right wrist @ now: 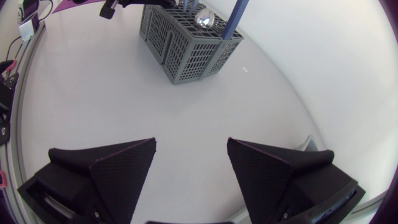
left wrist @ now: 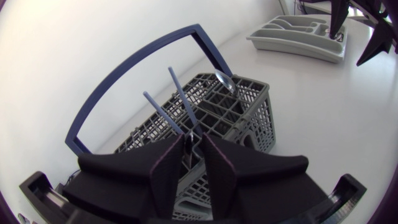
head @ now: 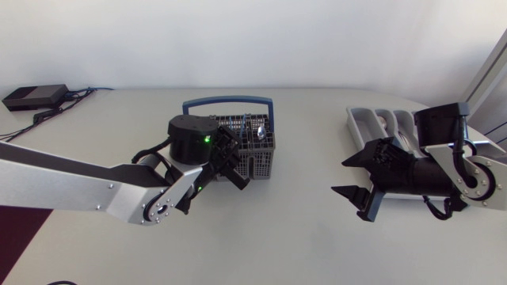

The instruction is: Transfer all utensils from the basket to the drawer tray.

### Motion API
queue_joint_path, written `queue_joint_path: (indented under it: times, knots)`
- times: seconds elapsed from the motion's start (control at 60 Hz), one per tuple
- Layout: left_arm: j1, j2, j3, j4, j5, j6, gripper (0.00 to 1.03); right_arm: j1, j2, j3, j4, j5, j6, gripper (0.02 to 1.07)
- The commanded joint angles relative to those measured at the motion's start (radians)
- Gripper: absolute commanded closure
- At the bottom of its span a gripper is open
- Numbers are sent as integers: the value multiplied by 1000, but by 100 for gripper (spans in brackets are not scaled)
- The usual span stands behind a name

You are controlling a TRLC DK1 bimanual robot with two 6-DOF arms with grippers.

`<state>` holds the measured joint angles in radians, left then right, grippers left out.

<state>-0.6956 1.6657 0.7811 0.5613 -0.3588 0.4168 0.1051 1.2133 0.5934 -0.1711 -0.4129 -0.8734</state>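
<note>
The grey mesh basket [head: 263,162] with a blue hoop handle [left wrist: 124,74] stands mid-table. Two blue-handled utensils [left wrist: 179,99] and a spoon [left wrist: 225,79] stick up from it. My left gripper [head: 236,170] hangs over the basket's near side. Its fingers [left wrist: 166,171] stand close on either side of one blue handle's lower end, with a narrow gap still showing. The grey drawer tray [head: 356,123] lies at the right. My right gripper [head: 344,176] is open and holds nothing, hovering above bare table just in front of the tray. The right wrist view shows the basket [right wrist: 180,56] and spoon [right wrist: 204,18] ahead of that gripper [right wrist: 191,146].
A black box [head: 36,96] with cables sits at the table's back left corner. A utensil [head: 392,123] lies in one of the tray's compartments. Bare tabletop stretches between basket and tray.
</note>
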Motion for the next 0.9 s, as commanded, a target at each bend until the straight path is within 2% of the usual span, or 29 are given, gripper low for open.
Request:
queue_joint_path:
  times: [0.0,0.133,0.5,0.883]
  knots:
    - [7,22,24,32,-20,23,92,22,12,-20,13,11,27,24]
    - [7,22,20,38,-25,23,100,48,8,-17,13,26,42,24]
    - [2,-37,-8,78,-26,73,100,111,-11,-21,13,69,74,24]
    - [-13,-187,-26,101,-42,206,100,174,-32,-10,5,100,105,24]
